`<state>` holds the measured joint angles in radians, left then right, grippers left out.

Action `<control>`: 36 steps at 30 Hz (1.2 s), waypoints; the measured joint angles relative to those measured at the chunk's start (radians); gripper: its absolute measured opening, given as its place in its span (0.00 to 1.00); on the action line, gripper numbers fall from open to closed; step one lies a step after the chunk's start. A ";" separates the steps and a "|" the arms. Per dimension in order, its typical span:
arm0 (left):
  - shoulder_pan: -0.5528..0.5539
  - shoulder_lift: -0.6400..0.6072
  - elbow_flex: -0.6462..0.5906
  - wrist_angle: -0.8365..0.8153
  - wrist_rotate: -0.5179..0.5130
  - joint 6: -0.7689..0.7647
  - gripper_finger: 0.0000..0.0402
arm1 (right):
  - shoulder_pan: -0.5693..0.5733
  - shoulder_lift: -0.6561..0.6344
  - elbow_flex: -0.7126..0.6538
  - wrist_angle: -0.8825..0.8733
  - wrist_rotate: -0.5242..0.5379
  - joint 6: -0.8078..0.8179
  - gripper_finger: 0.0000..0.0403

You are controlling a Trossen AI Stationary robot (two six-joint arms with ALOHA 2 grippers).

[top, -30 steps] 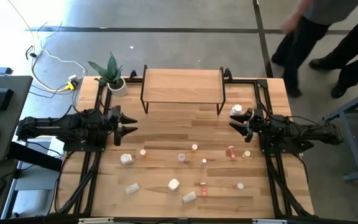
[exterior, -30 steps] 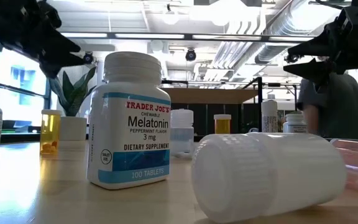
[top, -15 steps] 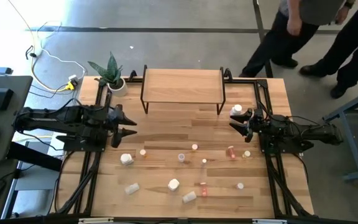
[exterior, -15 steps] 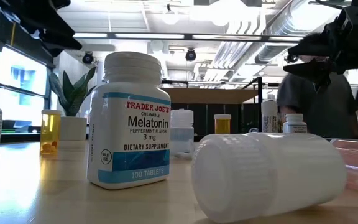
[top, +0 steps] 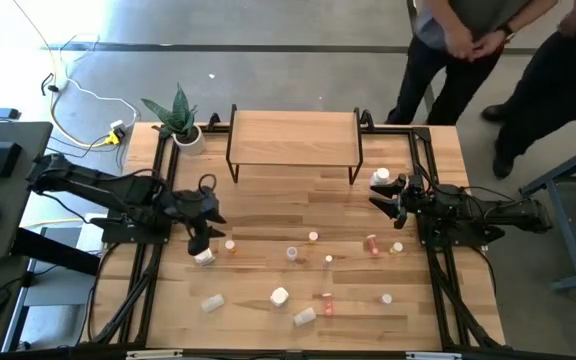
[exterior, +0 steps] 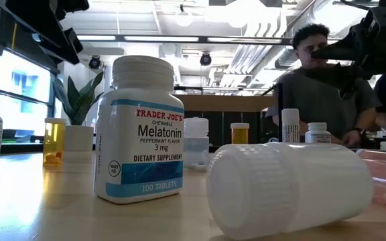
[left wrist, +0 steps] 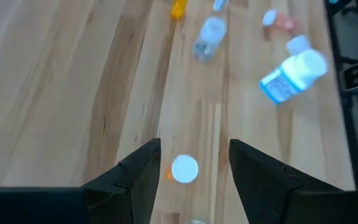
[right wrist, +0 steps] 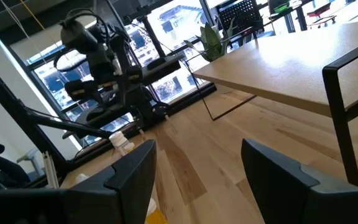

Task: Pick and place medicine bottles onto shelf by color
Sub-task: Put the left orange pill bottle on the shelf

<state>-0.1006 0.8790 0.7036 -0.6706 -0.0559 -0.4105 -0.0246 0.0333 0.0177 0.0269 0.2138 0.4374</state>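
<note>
The medicine bottles [top: 291, 254] lie scattered over the lower half of the worktop [top: 268, 205] in the high view, some upright, several tipped on their sides. The shelf [top: 293, 137] stands at the top centre of that frame with nothing on its board.

The left claw [top: 201, 232] hangs left of centre, pointing down. In the left wrist view its fingers [left wrist: 135, 177] stand apart, holding nothing, with a small orange bottle with a white cap [left wrist: 184, 169] in the gap between them on the wood below. The right claw [top: 382, 198] waits at right of centre, just below a white bottle [top: 379, 177] by the shelf's right leg; its fingers [right wrist: 272, 168] are spread wide and empty.

These bottles look like light, rigid plastic with smooth round walls, so I judge they will skid or roll if nudged from one side, and the upright ones will tip easily. The surest hold is probably across the body just under the cap, fingers square to the axis; the toppled ones call for a grip across the barrel, not end to end.

As for contents, the low view shows an amber bottle [exterior: 54, 140] at the left with something yellowish settled at its bottom, mostly empty above. The labelled melatonin bottle [exterior: 140, 130] and the fallen white bottle [exterior: 290, 187] in front are opaque; what they hold cannot be told.
</note>
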 joint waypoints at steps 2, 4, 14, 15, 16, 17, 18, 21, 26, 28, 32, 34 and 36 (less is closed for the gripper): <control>-0.013 0.027 0.000 -0.007 -0.015 -0.016 0.45 | 0.000 0.000 0.000 0.000 0.000 0.000 0.56; -0.025 0.056 0.000 -0.006 -0.030 -0.035 0.46 | 0.000 0.000 0.000 0.000 0.000 0.000 0.56; -0.094 0.172 0.000 -0.006 -0.060 -0.045 0.63 | 0.000 0.000 0.000 0.000 0.000 0.000 0.56; -0.104 0.183 0.000 -0.006 -0.061 -0.034 0.64 | 0.000 0.000 0.000 0.000 0.000 0.000 0.56; -0.112 0.196 0.000 -0.006 -0.061 -0.023 0.64 | 0.000 0.000 0.000 0.000 0.000 0.000 0.56; -0.120 0.209 0.000 -0.006 -0.062 -0.014 0.64 | 0.000 0.000 0.000 0.000 0.000 0.000 0.56; -0.125 0.222 0.000 -0.005 -0.064 -0.004 0.64 | 0.000 0.000 0.000 0.000 0.000 0.000 0.56; -0.138 0.259 0.000 -0.001 -0.077 0.012 0.63 | 0.000 0.000 0.000 0.000 0.000 0.000 0.56; -0.144 0.328 0.000 0.029 -0.107 0.021 0.63 | 0.000 0.000 0.000 0.000 0.000 0.000 0.56; -0.144 0.356 0.000 0.040 -0.106 0.021 0.63 | 0.000 0.000 0.000 0.000 0.000 0.000 0.56; -0.144 0.395 -0.001 0.052 -0.106 0.020 0.63 | 0.000 0.000 0.000 0.000 0.000 0.000 0.56; -0.143 0.411 -0.001 0.068 -0.106 0.021 0.63 | 0.000 0.000 0.000 0.000 0.000 0.000 0.56; -0.143 0.424 -0.001 0.075 -0.107 0.020 0.63 | 0.000 0.000 0.000 0.000 0.000 0.000 0.56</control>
<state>-0.2440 1.3027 0.7029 -0.5955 -0.1626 -0.3901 -0.0246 0.0334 0.0174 0.0269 0.2138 0.4374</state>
